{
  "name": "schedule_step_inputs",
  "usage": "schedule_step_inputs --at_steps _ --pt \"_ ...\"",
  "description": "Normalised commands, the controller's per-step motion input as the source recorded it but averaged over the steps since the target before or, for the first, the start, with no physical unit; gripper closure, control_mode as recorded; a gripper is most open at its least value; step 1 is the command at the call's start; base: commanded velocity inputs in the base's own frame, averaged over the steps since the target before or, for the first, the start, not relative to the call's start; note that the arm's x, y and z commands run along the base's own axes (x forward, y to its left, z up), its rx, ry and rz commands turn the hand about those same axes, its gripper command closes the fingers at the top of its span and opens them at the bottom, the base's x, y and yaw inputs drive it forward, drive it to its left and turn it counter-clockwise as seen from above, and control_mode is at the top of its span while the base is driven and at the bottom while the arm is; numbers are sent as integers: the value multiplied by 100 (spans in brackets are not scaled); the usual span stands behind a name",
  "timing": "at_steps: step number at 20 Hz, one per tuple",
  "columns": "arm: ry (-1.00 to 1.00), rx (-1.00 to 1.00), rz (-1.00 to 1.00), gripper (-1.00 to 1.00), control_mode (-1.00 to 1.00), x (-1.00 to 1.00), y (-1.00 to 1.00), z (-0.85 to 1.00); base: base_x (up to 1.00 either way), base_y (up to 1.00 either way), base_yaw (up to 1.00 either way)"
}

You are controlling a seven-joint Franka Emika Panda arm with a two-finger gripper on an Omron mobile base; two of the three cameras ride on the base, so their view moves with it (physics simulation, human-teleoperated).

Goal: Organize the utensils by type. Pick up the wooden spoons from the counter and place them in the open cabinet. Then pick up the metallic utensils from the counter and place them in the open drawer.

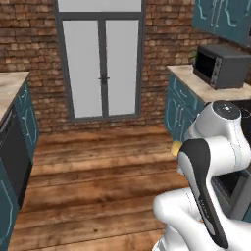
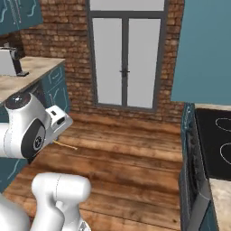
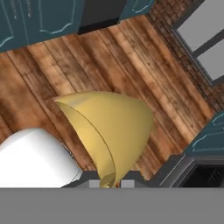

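Observation:
In the hand view my gripper (image 3: 109,183) is shut on a wooden spoon (image 3: 111,131). Its yellow-tan oval bowl rises from between the two fingertips (image 3: 94,183) and hangs over the wooden floor. A small rounded tip of the wooden spoon (image 1: 174,147) peeks out beside my arm in the left base view. In the right base view its thin handle (image 2: 65,145) sticks out below my hand. The marbled counter (image 1: 193,81) runs on teal base cabinets to the right; another stretch of counter (image 2: 31,74) lies at the left of the right base view.
A dark microwave (image 1: 221,64) stands on the right counter under teal wall cabinets (image 1: 225,19). A grey glazed double door (image 1: 102,63) fills the brick back wall. A black stovetop (image 2: 216,135) and a large flat teal panel (image 2: 203,49) are at the right. Open wooden floor (image 1: 98,166) lies ahead.

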Motion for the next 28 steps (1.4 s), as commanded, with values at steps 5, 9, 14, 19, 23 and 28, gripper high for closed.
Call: schedule_step_inputs --at_steps 5,9,14,19,23,28 --pt "0 0 0 100 100 0 0 0 -1 0 55" --pt "0 0 0 100 100 0 0 0 -6 0 54" --pt "0 0 0 100 100 0 0 0 -4 0 54" --pt "0 0 0 100 100 0 0 0 -7 0 55" --pt "0 0 0 100 100 0 0 0 -3 0 55" --pt "0 0 0 100 100 0 0 0 -2 0 54"
